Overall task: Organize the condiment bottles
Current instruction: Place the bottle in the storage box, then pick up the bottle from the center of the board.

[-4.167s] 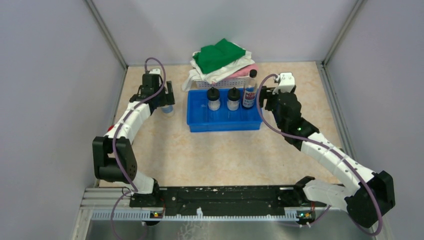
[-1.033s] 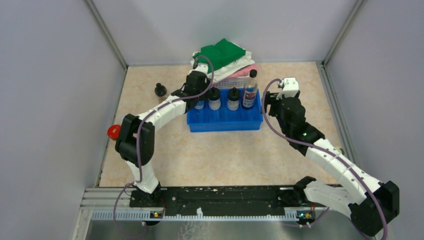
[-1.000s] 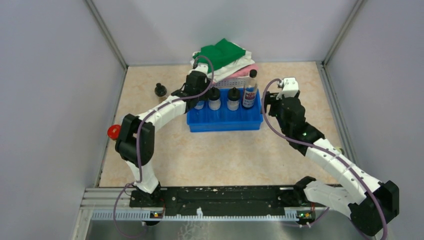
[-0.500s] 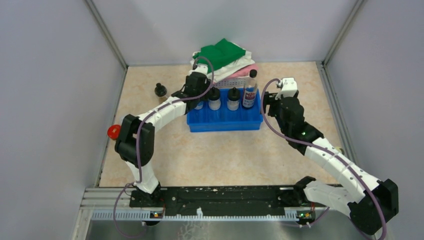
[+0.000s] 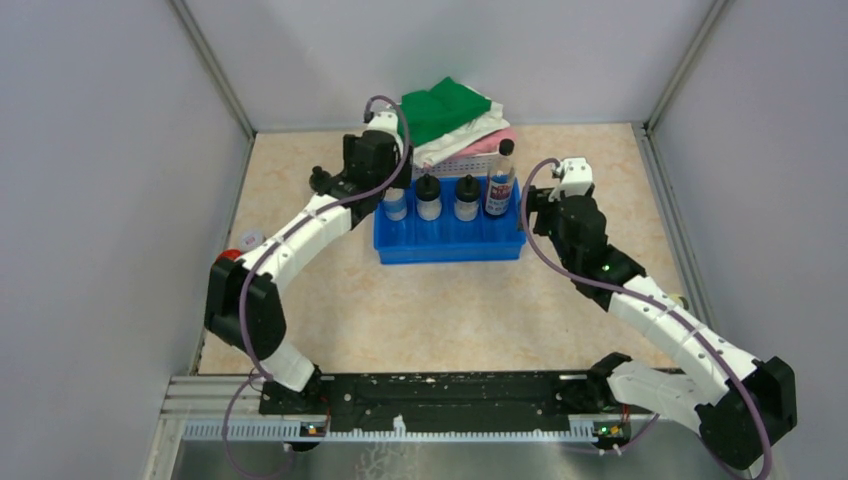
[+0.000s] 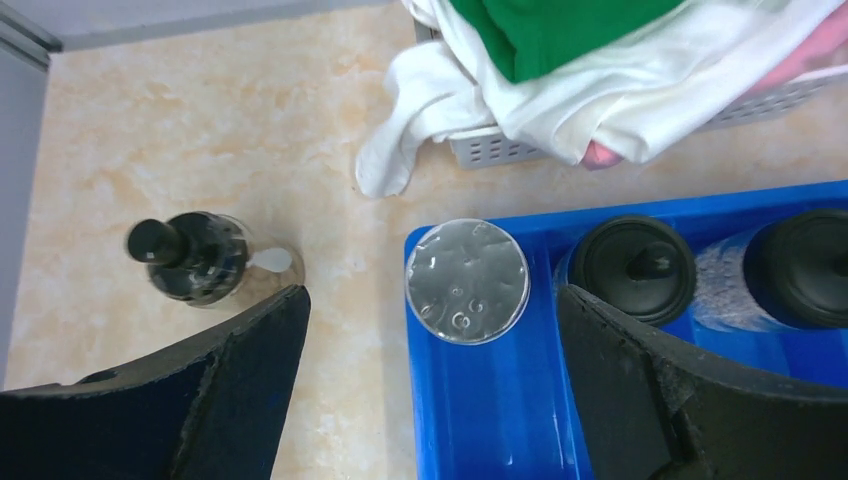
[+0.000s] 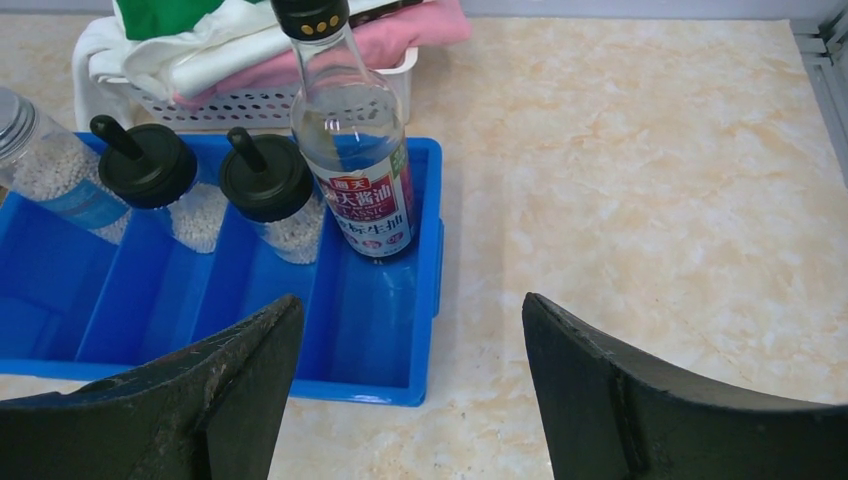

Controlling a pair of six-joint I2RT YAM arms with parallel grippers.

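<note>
Condiment bottles [image 7: 347, 150] line the blue tray's [image 7: 432, 280] far edge, open worktop [image 5: 450, 300] nearer; clear glass, mostly black caps; left pincer [image 6: 430, 295] and right pincer [image 7: 410, 305] released.

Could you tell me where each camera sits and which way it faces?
Top external: overhead, behind the robot, looking down; left arm, right arm show.
Left wrist: straight down on the silver-capped bottle in the blue tray; left claw shows.
Right wrist: slanting down at the tall labelled bottle; right claw shows.
All three share that tray.

Four condiment bottles [image 5: 466, 200] upright in the blue tray [image 5: 450, 246]
</note>
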